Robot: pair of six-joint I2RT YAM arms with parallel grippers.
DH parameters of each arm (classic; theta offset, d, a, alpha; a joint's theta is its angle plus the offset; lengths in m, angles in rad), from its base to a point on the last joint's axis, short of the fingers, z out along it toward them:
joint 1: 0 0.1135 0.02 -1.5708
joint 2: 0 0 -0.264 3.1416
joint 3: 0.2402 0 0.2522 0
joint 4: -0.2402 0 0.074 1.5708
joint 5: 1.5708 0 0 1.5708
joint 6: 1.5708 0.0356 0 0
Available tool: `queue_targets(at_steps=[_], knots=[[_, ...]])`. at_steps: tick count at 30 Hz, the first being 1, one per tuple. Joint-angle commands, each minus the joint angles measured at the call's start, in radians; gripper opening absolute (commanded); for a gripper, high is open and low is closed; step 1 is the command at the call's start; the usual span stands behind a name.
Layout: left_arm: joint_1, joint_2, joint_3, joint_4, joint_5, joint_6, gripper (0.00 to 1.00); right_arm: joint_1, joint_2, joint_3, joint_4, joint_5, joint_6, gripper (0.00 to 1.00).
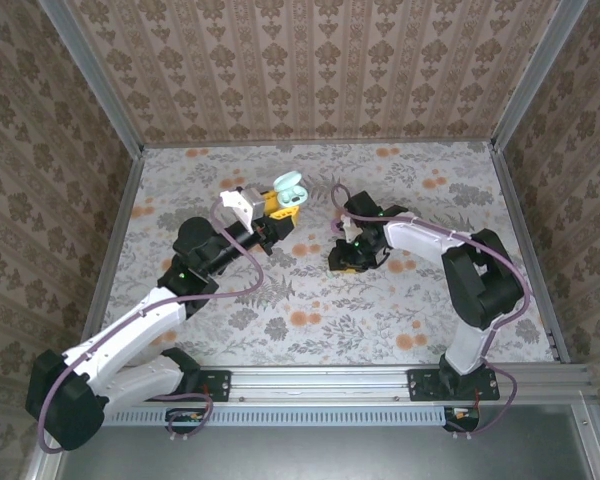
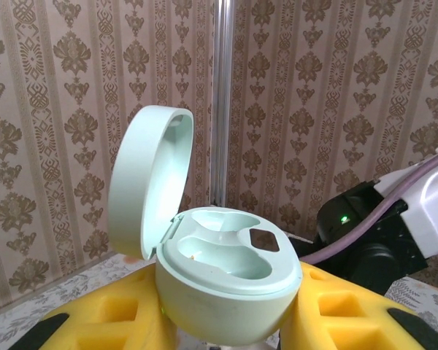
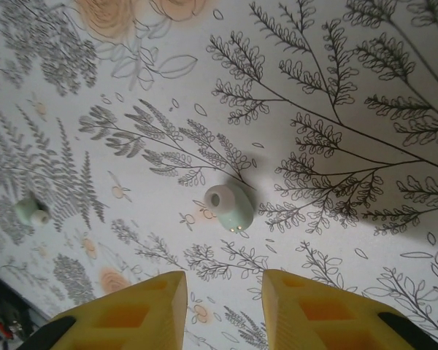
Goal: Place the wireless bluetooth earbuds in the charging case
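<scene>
My left gripper (image 2: 230, 317) is shut on the pale mint charging case (image 2: 230, 273), gripping its base between yellow fingers (image 2: 95, 313) and holding it up off the table. The case's lid (image 2: 150, 182) stands open and both sockets are empty. From above, the case (image 1: 288, 187) sits at the tip of the left gripper (image 1: 278, 207). My right gripper (image 3: 224, 299) is open, pointing down at the table with nothing between its fingers. Just ahead of it lies a pale mint earbud (image 3: 230, 206). A second earbud (image 3: 31, 211) lies further left. The right gripper (image 1: 348, 256) hovers mid-table.
A floral cloth (image 1: 380, 310) covers the table, with patterned walls and a metal frame (image 1: 115, 200) on three sides. The right arm's dark wrist and purple cable (image 2: 379, 226) are close behind the held case.
</scene>
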Motion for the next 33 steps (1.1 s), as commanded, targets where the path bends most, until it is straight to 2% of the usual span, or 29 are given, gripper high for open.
queue_targets(at_steps=[1,4,11,16,24,33], knots=[[-0.002,-0.026,0.013,0.021,-0.006,0.002,0.34,0.017,0.057,0.059,-0.056,0.057,-0.042,0.36],[-0.002,-0.029,0.015,0.018,-0.007,0.003,0.34,0.034,0.102,0.097,-0.076,0.053,-0.063,0.39],[-0.004,-0.032,0.015,0.011,-0.011,0.003,0.34,0.047,0.167,0.136,-0.072,0.074,-0.060,0.39],[-0.003,-0.033,0.019,0.007,-0.010,0.001,0.34,0.039,0.178,0.144,-0.058,0.094,-0.047,0.34],[-0.006,-0.026,0.026,0.006,-0.007,-0.001,0.34,-0.038,0.164,0.079,0.043,-0.032,0.017,0.28],[-0.009,-0.006,0.036,0.012,0.000,-0.005,0.34,-0.096,0.104,-0.031,0.120,-0.099,0.074,0.24]])
